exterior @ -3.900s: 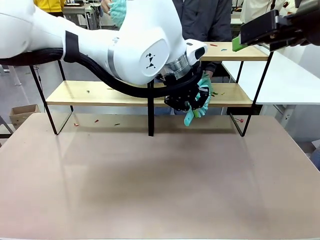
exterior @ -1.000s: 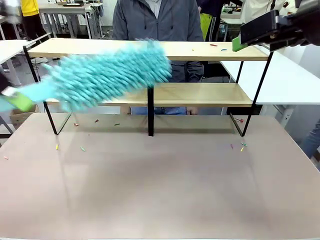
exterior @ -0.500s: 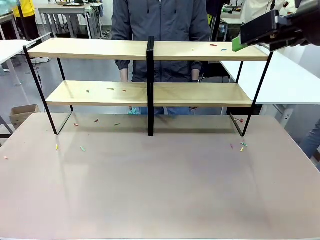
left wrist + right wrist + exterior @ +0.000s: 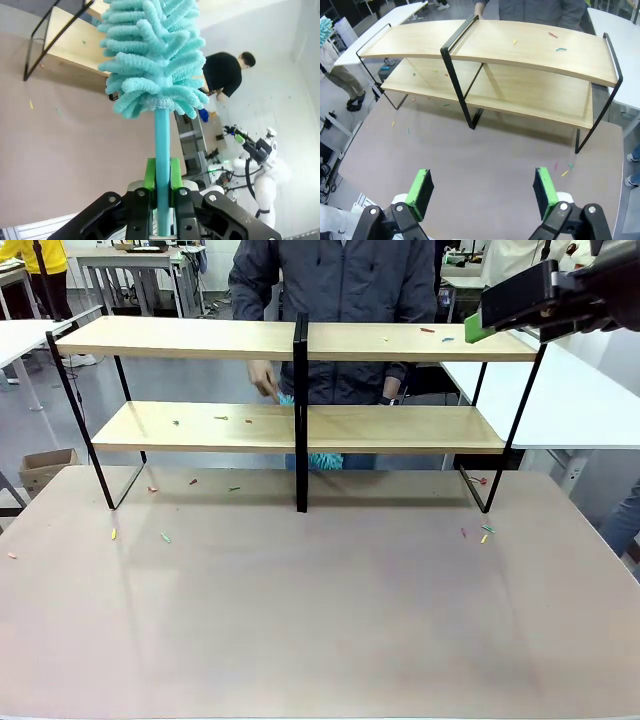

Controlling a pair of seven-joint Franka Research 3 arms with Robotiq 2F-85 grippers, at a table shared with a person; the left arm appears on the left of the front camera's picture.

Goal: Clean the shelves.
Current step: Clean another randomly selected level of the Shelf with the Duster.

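Observation:
The shelves (image 4: 400,428) stand at the far side of the beige table, two tiers of light boards on a thin black frame; they also appear as shelves (image 4: 530,52) from above and shelves (image 4: 70,37) at the top left. Small coloured scraps (image 4: 428,331) lie on the boards. My left gripper (image 4: 161,176) is shut on the handle of a fluffy teal duster (image 4: 150,55), held off the table's left side. My right gripper (image 4: 481,196) hangs open and empty high above the table, at the top right as gripper (image 4: 480,326).
A person stands behind the shelves, one hand (image 4: 264,378) raised by the centre post with a teal fluffy thing (image 4: 325,460) hanging below it. Coloured scraps (image 4: 165,537) dot the table at left and right (image 4: 484,533). White tables flank the shelves.
My left arm swept the duster leftward and out of the front view. Behind the shelves the person's hand has risen with a teal fluffy thing. The right gripper has not moved.

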